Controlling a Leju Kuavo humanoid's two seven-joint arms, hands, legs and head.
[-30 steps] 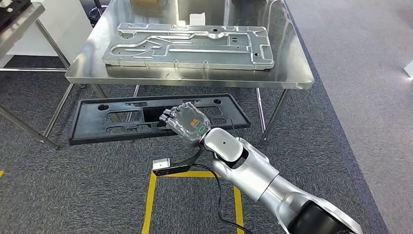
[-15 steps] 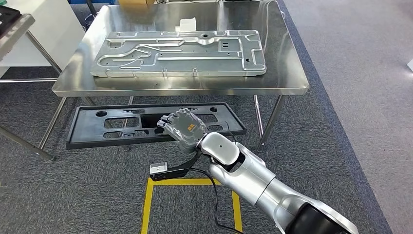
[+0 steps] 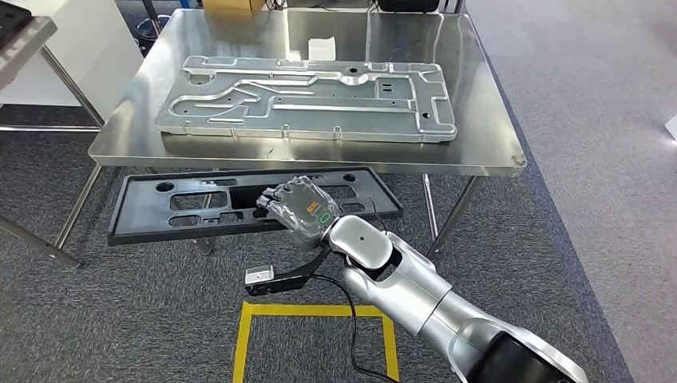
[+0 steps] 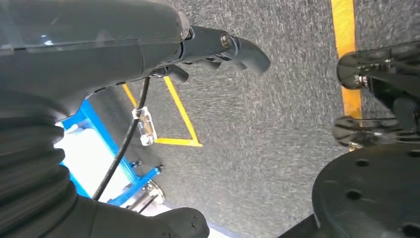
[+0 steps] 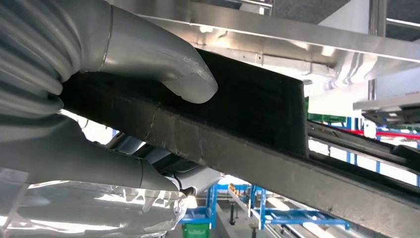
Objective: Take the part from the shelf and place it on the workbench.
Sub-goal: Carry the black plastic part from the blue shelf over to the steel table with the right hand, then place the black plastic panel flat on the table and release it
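The right hand (image 3: 299, 209) is gripping the black part (image 3: 184, 209) at its near long edge, thumb (image 5: 190, 82) pressing on its face; the part is hanging level in front of the worktop (image 3: 495, 136) and higher than its rim; long, flat, pierced with cut-outs, it is probably light and stiff, though likely to swing from this single grip; the grey metal plate (image 3: 307, 100) is taking up most of the worktop, leaving a bare strip along the near edge; the left hand (image 4: 218, 47) is hanging empty, fingers seemingly slack.

No words, numbers or brand names can be read. The right hand (image 3: 302, 209) bears small orange and green marks on its back, too small to make out.
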